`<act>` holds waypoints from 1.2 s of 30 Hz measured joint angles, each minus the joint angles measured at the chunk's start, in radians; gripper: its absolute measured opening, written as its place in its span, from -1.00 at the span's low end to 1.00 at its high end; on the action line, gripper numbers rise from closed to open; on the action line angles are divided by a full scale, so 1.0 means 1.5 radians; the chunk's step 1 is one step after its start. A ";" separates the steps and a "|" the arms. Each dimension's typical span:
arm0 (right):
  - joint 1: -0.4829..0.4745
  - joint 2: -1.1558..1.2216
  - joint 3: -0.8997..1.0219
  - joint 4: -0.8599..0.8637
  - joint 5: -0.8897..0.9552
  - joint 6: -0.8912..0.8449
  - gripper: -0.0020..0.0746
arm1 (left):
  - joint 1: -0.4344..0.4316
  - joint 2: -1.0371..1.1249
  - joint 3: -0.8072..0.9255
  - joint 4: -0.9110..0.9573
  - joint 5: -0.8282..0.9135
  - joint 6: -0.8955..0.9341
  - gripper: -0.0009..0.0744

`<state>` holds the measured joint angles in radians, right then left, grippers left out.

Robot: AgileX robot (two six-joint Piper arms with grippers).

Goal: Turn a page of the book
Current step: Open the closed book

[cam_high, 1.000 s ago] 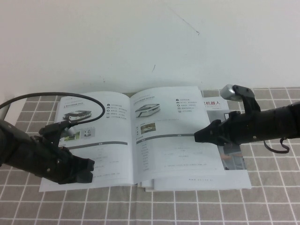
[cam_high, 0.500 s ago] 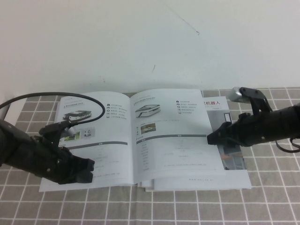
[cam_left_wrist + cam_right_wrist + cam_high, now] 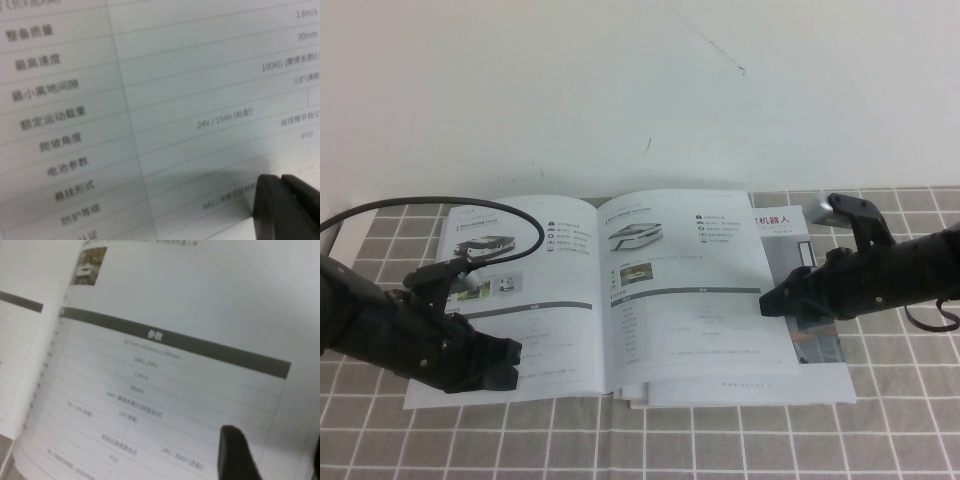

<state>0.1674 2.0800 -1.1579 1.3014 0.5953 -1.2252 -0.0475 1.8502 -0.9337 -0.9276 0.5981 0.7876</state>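
We note the book open flat on the tabletop, left gripper closed, pressing its left leaf, right gripper apparently open over the page outer edge; catch only that leaf, lifting gently.
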 joint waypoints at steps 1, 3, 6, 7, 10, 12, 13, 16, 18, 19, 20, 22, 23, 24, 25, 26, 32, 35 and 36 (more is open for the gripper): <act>0.000 0.000 0.000 0.004 0.002 0.000 -0.07 | 0.000 0.000 0.000 0.000 0.000 0.000 -0.99; 0.000 0.000 0.000 0.007 0.006 0.000 -0.07 | 0.000 0.000 0.000 0.000 0.000 0.000 -0.99; 0.000 0.000 0.000 0.009 0.012 0.000 -0.07 | 0.000 0.000 0.000 0.000 0.000 0.000 -0.99; 0.000 0.000 0.000 0.009 0.014 0.000 -0.07 | 0.000 0.000 0.000 0.000 0.000 0.000 -0.99; 0.000 0.001 0.000 0.009 0.015 -0.003 -0.07 | 0.000 0.000 0.000 0.000 0.000 0.000 -0.99; 0.000 0.001 0.000 0.009 0.013 -0.004 -0.07 | 0.000 0.000 0.000 0.000 0.000 0.000 -0.99; 0.000 0.001 0.000 0.009 0.012 -0.004 -0.07 | 0.000 0.000 0.000 0.000 0.000 0.000 -0.99; 0.000 0.001 0.000 0.009 0.012 -0.005 -0.07 | 0.000 0.000 0.000 0.000 0.000 0.000 -0.99; 0.000 0.006 0.000 0.011 0.017 -0.005 -0.07 | 0.000 0.000 0.000 0.000 0.000 0.001 -0.99; 0.000 0.007 0.000 0.013 0.020 -0.007 -0.07 | 0.000 0.000 0.000 0.000 0.000 0.001 -0.99; 0.000 0.008 0.000 0.016 0.023 -0.007 -0.07 | 0.000 0.000 0.000 0.000 0.000 0.001 -0.99; 0.000 0.008 0.000 0.017 0.023 -0.008 -0.07 | 0.000 0.000 0.000 0.000 0.000 0.001 -0.99; 0.001 0.008 0.000 0.019 0.023 -0.009 -0.07 | 0.000 0.000 0.000 0.000 0.000 0.001 -0.99; 0.003 0.008 0.000 0.022 0.023 -0.013 -0.07 | 0.000 0.000 0.000 0.000 0.000 0.001 -0.99; 0.005 0.008 0.000 0.026 0.023 -0.016 -0.07 | 0.000 0.000 0.000 0.000 0.000 0.001 -0.99; 0.007 0.008 0.000 0.034 0.025 -0.020 -0.07 | 0.000 0.000 0.000 0.000 0.000 0.001 -0.99; 0.012 0.017 0.000 0.097 0.045 -0.052 -0.07 | 0.000 0.000 0.000 0.000 0.000 0.001 -0.99; 0.012 0.017 0.000 0.127 0.056 -0.066 -0.07 | 0.000 0.000 0.000 0.000 0.001 0.001 -0.99; 0.012 0.017 0.000 0.133 0.062 -0.071 -0.07 | 0.000 0.000 0.000 0.000 0.001 0.001 -0.99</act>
<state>0.1858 2.1048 -1.1579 1.5011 0.6878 -1.3316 -0.0475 1.8502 -0.9337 -0.9276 0.6003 0.7896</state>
